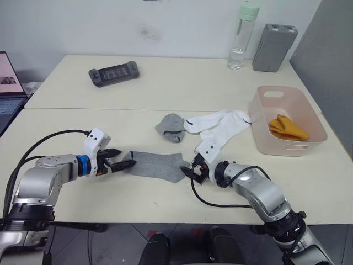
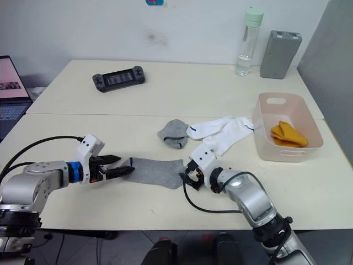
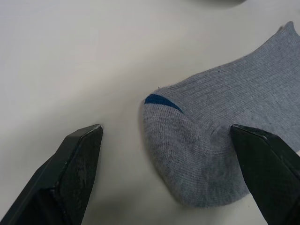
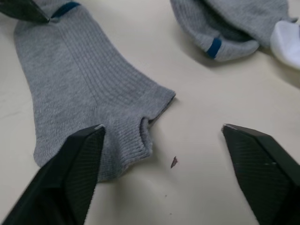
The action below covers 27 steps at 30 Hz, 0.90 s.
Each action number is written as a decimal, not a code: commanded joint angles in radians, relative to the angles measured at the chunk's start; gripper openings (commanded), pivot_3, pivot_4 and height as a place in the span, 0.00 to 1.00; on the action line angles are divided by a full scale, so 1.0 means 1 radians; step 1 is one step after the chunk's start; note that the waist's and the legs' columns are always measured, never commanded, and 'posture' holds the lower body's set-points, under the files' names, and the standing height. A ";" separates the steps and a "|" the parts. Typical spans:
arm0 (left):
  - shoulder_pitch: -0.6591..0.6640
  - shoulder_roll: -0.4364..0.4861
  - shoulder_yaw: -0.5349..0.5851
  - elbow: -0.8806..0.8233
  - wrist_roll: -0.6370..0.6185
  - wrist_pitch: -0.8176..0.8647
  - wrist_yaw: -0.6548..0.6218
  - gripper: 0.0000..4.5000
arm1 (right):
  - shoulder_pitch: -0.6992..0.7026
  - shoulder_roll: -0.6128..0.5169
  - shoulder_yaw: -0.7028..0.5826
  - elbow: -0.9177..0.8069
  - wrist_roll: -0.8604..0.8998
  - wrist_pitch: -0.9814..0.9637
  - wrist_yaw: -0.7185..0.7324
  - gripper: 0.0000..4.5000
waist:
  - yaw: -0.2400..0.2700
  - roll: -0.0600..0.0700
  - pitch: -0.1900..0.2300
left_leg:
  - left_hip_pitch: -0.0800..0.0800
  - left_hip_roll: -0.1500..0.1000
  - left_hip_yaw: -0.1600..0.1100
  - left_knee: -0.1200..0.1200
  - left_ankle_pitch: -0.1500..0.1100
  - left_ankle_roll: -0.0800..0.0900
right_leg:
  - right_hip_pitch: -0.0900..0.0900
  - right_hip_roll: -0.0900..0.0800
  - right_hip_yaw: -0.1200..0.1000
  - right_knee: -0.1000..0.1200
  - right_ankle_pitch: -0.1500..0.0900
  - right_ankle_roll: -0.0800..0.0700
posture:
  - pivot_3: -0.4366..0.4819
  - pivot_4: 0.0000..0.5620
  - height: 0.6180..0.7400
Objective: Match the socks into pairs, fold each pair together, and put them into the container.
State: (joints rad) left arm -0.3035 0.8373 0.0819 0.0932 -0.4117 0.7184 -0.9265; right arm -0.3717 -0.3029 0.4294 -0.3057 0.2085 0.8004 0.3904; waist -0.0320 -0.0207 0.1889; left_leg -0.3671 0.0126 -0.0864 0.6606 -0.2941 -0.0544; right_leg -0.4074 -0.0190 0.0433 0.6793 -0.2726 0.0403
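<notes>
Flat grey sock [image 1: 156,164] lies stretched across the lower middle of the frame, on the near table [image 1: 66,132].

Left gripper [image 1: 122,164] sits at its toe end, lower left. Fingers spread wide in the left wrist view, one finger [image 3: 70,173] on bare table, the other at the sock's edge. Nothing gripped.

Right gripper [image 1: 189,170] at the cuff end, lower centre. Also wide open; in the right wrist view one finger [image 4: 75,173] overlaps the cuff corner, the other is well off on bare table. Holding nothing.

Second grey sock [image 1: 170,126] is bunched up just above the flat one, centre frame. White socks [image 1: 220,128] lie crossed beside it to the right, one end reaching the wall of the pink container [image 1: 287,144].

Container is at the right of the frame, with a folded orange pair [image 1: 288,127] inside.

Top of frame, on the far table: a handheld game console [image 1: 114,72] upper left, a clear water bottle [image 1: 242,36] and grey box [image 1: 274,47] upper right. Laptop [image 1: 10,83] at the left edge.
</notes>
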 commanded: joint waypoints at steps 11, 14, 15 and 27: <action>0.095 -0.016 0.012 -0.133 -0.057 0.049 -0.056 0.16 | 0.019 0.010 -0.001 -0.058 0.000 0.032 0.066 0.00 | -0.002 0.000 0.000 | 0.001 0.000 0.000 0.000 0.000 0.000 | 0.000 0.000 0.000 0.000 0.000 0.000 | 0.48 0.27 1.00; 0.144 -0.004 0.043 -0.191 -0.099 0.085 -0.061 0.00 | 0.047 -0.006 -0.037 -0.129 0.045 0.083 0.093 0.00 | -0.002 0.000 0.000 | 0.001 0.000 0.000 0.000 0.000 0.000 | 0.000 0.000 0.000 0.000 0.000 0.000 | 0.48 0.27 1.00; 0.174 0.004 0.053 -0.230 -0.123 0.110 -0.069 0.00 | 0.065 -0.019 -0.053 -0.173 0.072 0.112 0.106 0.00 | -0.003 0.000 0.000 | 0.001 0.000 0.000 0.000 0.000 0.000 | 0.000 0.000 0.000 0.000 0.000 0.000 | 0.48 0.27 1.00; 0.389 0.004 0.076 -0.517 -0.257 0.226 -0.029 0.00 | 0.285 -0.226 -0.228 -0.471 0.294 0.296 0.190 0.00 | -0.001 0.000 0.000 | 0.001 0.001 -0.001 -0.001 0.000 0.000 | 0.002 0.000 0.000 -0.002 -0.004 0.004 | 0.48 0.27 1.00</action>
State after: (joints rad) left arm 0.0823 0.8450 0.1454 -0.3850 -0.6492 0.9463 -0.9658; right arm -0.0874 -0.5214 0.2206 -0.7282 0.4757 1.0985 0.5690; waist -0.0329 -0.0205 0.1890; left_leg -0.3657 0.0135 -0.0870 0.6599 -0.2943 -0.0543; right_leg -0.4058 -0.0194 0.0431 0.6778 -0.2766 0.0445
